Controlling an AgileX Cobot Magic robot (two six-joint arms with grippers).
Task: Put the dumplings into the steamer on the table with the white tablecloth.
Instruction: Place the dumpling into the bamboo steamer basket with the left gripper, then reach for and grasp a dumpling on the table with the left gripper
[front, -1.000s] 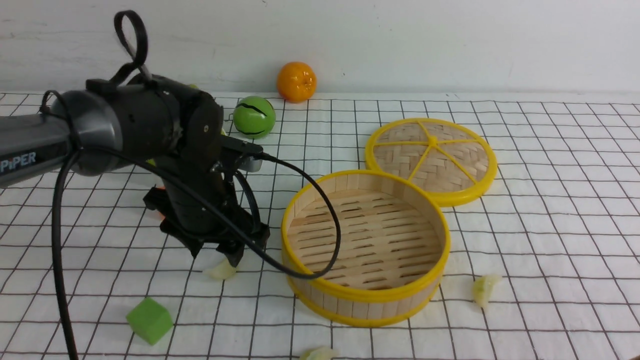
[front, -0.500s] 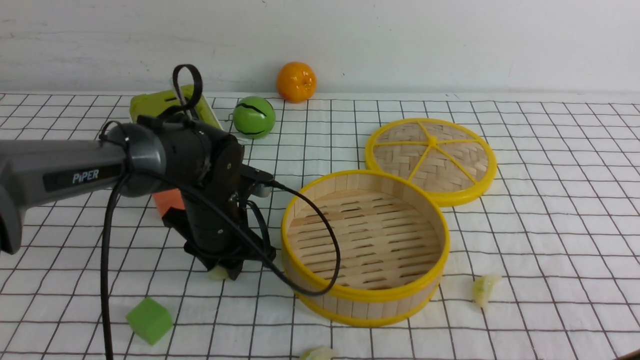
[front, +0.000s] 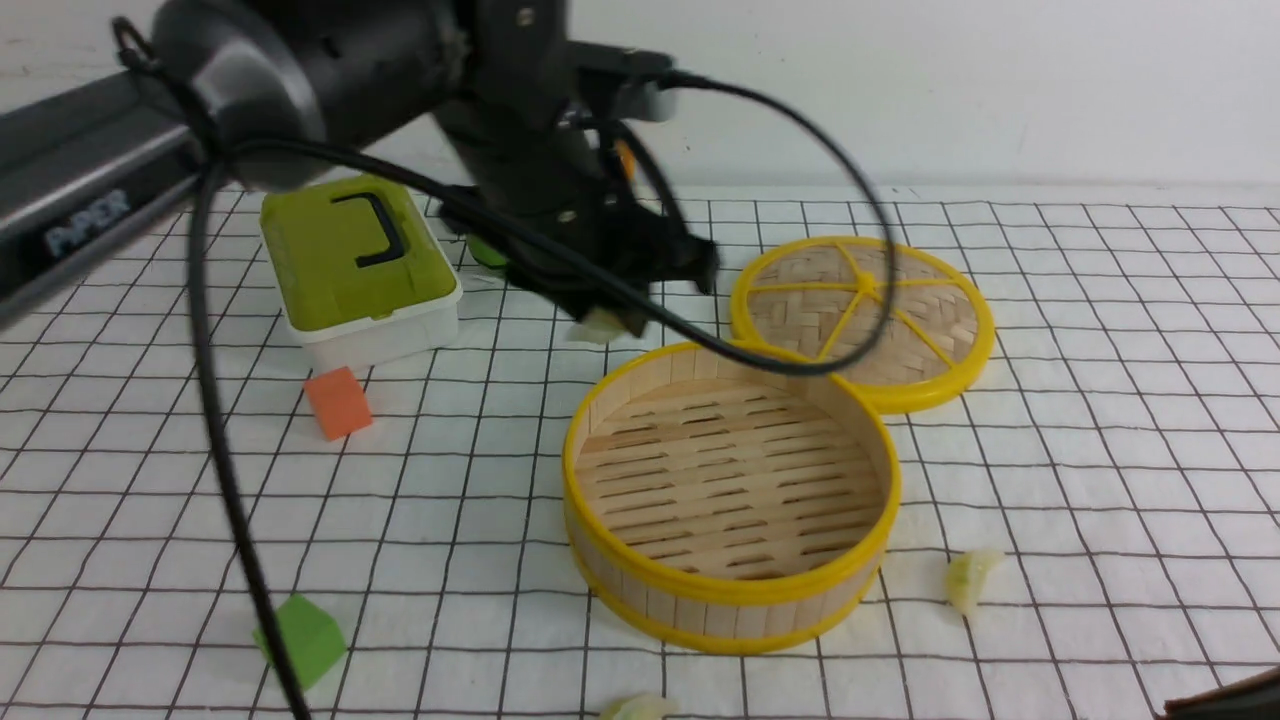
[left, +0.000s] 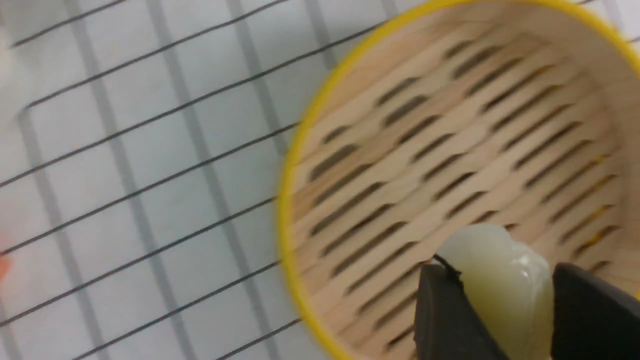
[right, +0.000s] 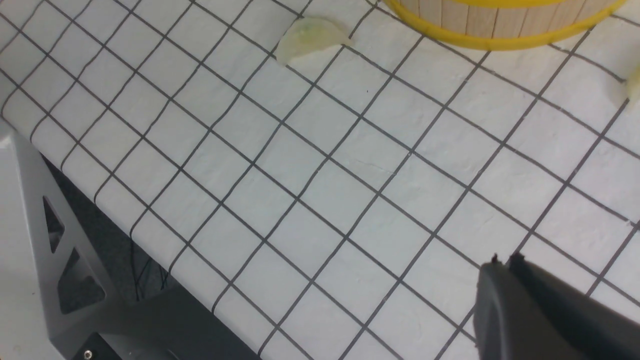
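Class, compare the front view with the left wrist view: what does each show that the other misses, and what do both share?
Only the front view shows the woven lid, the green cube and two loose dumplings on the tablecloth. Only the left wrist view shows, close up, two dark fingers clamping the held dumpling from both sides. Both show the steamer, the held dumpling and the gridded tablecloth.

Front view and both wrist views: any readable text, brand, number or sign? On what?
"PiPER": pale lettering on the grey link of the left arm, blurred but just legible.
Green-lidded box: only a black hooked shape on the lid, no lettering.
Left wrist view and right wrist view: no text.
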